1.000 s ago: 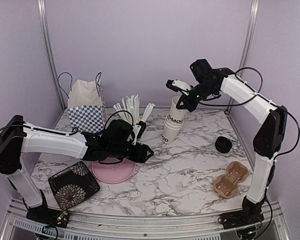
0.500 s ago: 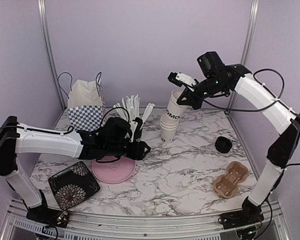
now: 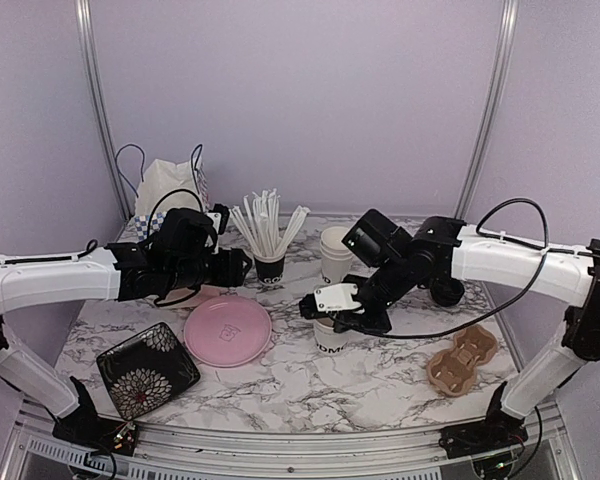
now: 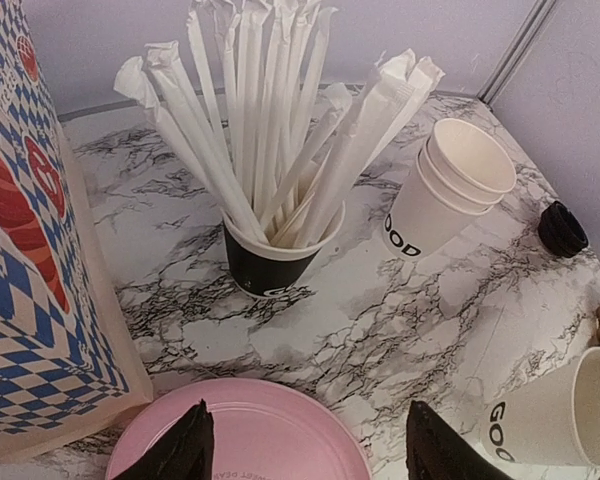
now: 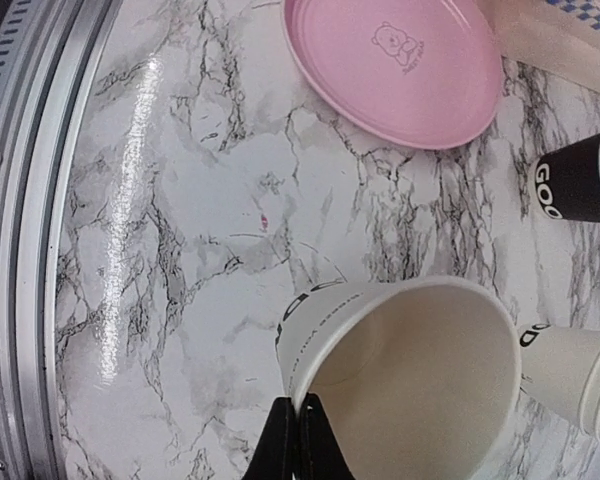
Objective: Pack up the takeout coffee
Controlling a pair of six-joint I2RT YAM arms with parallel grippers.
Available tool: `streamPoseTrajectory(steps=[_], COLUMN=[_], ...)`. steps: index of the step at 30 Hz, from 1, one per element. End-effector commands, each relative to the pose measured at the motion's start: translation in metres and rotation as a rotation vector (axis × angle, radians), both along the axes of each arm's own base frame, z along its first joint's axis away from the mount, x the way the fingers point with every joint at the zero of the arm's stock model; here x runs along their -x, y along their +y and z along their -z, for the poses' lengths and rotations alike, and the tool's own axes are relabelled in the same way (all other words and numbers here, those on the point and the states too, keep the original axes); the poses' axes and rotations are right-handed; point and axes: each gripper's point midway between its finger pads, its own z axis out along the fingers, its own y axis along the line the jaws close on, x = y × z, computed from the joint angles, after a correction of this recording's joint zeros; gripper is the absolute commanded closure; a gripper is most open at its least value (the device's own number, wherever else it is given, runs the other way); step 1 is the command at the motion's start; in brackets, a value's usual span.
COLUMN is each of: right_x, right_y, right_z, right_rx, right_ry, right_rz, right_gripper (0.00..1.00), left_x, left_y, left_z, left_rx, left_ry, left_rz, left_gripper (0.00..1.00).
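A lab booth: lilac walls (image 3: 290,100), aluminium posts (image 3: 96,110), marble-print table (image 3: 380,370).

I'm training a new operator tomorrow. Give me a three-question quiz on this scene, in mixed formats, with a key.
1. True or false: the right gripper pinches the rim of a white cup.
2. What holds the wrapped sticks? A) black cup B) checked bag C) pink plate
3. Fill in: the left gripper is ____, holding nothing.
Key: 1 true; 2 A; 3 open.
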Motion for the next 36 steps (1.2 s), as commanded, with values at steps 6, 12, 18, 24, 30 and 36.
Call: streamPoseTrajectory(steps=[6,12,18,24,30,36], right_x=[0.016,0.021,0.03,0.032,0.037,0.044], right_y=[0.048,0.055,0.056,0.058,0.057,0.053], right_z=[-0.003,0.015,0.023,0.03,0.036,0.004], right_rx=[-0.102,-0.085,-0.078,-0.068,-0.048,-0.086], right_ry=[-0.163,-0.134,-0.083,-0.06,-0.026,-0.032], right_rz=[-0.138,-0.152,-0.176,-0.183,-0.198,-0.224], right_gripper=[1.0,1.0,1.0,0.98,0.92,0.71], left_x=[0.002,0.003,0.003,0.003,0.003,0.003], left_y=[0.003,0.002,0.001,-0.004,-0.009,-0.012], left_z=[0.01,0.013,0.017,0.021,0.017,0.009], left_rx=[-0.003,0.0,-0.003,-0.007,-0.017,-0.028], left_ry=[0.033,0.037,0.04,0.049,0.04,0.023], left_rz=[-0.009,-0.003,0.001,0.022,0.059,0.083], left_gripper=[0.33,0.33,0.33,0.33,0.33,0.33])
